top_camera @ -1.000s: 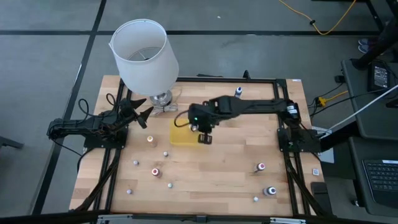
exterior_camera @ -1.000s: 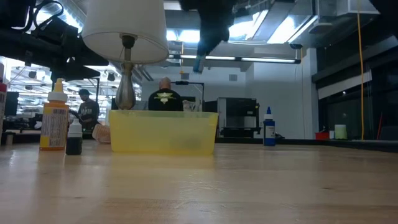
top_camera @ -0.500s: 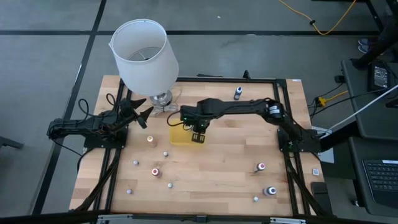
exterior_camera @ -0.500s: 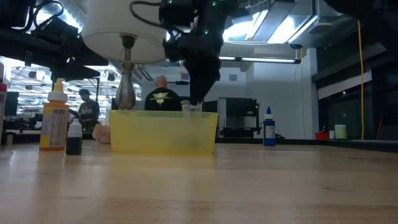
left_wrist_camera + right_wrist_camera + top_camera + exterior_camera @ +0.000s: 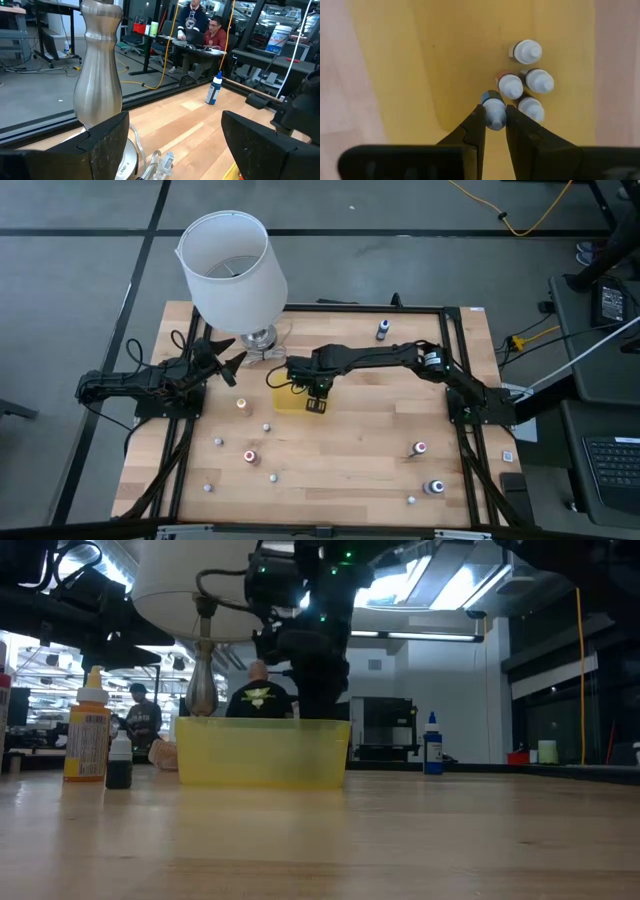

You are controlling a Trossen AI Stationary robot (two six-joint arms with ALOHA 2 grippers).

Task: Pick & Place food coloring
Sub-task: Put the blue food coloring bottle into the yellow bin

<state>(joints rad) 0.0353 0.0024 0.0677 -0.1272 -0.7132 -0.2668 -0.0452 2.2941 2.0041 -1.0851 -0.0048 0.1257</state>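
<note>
The right gripper (image 5: 494, 117) hangs over the yellow tray (image 5: 290, 398), which sits near the middle of the table (image 5: 360, 450), a little toward the back edge. Its fingers (image 5: 472, 131) are pinched narrow on a small bottle (image 5: 493, 109) with a bluish collar and white tip, held above the tray floor (in the low view the arm drops behind the tray's front wall). Four more bottles (image 5: 525, 82) stand clustered inside the tray, close to one another, just beside the held one.

The left gripper (image 5: 222, 360) waits by the back-left part of the table, next to the lamp base (image 5: 98, 70), with its fingers (image 5: 107, 137) spread wide and nothing between them.

Loose bottles lie scattered over the table: a blue-capped one (image 5: 382, 329) near the back edge, an orange-topped one (image 5: 241, 404) left of the tray, a red-topped one (image 5: 250, 455) toward the front left, another red-topped one (image 5: 420, 448) toward the right edge, and a dark one (image 5: 436, 487) near the front-right corner. A few tiny pale ones dot the front-left area.

The white lampshade (image 5: 232, 265) overhangs the back-left corner.
</note>
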